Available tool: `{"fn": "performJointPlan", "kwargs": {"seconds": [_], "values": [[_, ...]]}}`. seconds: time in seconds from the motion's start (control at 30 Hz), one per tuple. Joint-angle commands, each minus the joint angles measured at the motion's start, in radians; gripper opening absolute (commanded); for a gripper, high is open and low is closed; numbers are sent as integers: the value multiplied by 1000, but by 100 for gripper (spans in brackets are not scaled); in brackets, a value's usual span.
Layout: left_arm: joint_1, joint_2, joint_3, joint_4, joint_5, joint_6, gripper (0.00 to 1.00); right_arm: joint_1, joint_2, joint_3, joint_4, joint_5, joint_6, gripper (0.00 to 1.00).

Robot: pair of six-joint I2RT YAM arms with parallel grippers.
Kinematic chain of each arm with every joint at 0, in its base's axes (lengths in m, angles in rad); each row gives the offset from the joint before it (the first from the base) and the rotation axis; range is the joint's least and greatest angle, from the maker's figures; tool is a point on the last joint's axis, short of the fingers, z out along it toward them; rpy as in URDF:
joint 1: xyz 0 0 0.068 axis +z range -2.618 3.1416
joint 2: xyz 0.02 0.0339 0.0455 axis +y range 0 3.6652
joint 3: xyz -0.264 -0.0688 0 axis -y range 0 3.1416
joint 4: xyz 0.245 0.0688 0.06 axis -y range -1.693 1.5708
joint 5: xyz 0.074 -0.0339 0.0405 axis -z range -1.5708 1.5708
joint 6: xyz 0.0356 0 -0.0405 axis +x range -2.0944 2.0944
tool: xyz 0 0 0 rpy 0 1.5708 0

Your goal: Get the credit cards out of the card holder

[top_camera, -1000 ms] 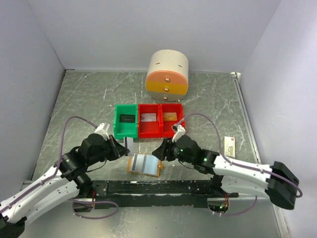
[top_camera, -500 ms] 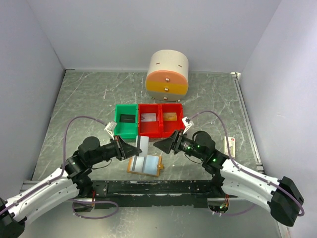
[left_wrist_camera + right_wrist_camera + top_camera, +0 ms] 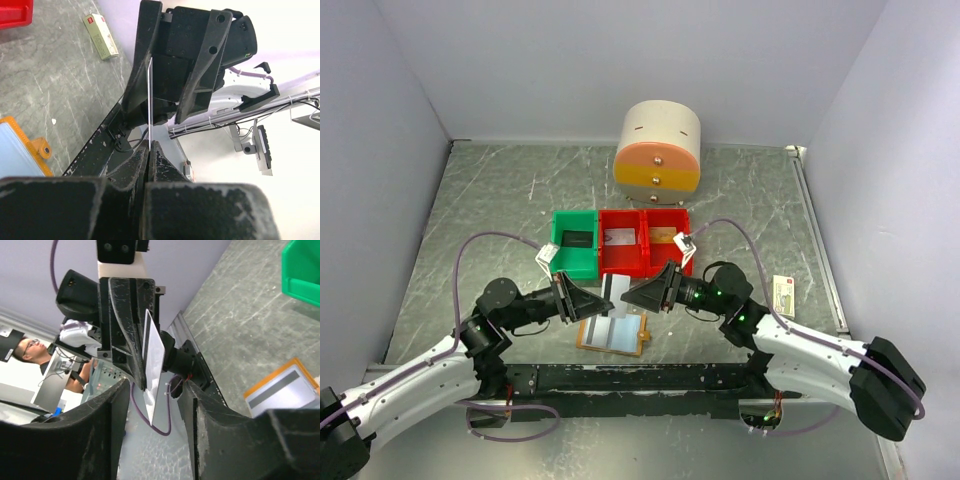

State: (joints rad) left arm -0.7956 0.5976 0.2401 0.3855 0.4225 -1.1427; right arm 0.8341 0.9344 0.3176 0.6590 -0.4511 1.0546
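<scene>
Whole thing comes down to the handoff lineup here. The left gripper [image 3: 150, 149] has its jaws pinched tight on one edge of a pale grey credit card [image 3: 154, 357], holding it up in the air just above the card holder [image 3: 625, 338]. The holder lies open on the counter [image 3: 490, 200] between the two arms.

The card's long side faces the right gripper [image 3: 155, 390]. Its free edge sits in the gap between those jaws, flat faces toward the fingers. The right jaws are parted, one either side, not clamped. It looks nearer one finger, but I can't tell if it touches.

So the right arm's the taker, I'd guess. A second card [image 3: 282, 389], with a dark stripe, sits in the holder's pocket.
</scene>
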Motion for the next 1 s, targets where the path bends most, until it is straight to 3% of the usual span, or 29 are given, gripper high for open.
{"fn": "performJointPlan", "kwargs": {"seconds": [0.0,0.47,0.7,0.97], "values": [[3,-7,40,13,43,20,7,5,17,-3,141,-31,54,45],[4,-27,6,78,28,-27,7,16,64,7,225,-79,113,24],[3,-9,1,109,42,-38,7,28,103,13,263,-64,137,22],[3,-20,-2,104,36,-41,7,37,110,-9,318,-35,155,6]]}}
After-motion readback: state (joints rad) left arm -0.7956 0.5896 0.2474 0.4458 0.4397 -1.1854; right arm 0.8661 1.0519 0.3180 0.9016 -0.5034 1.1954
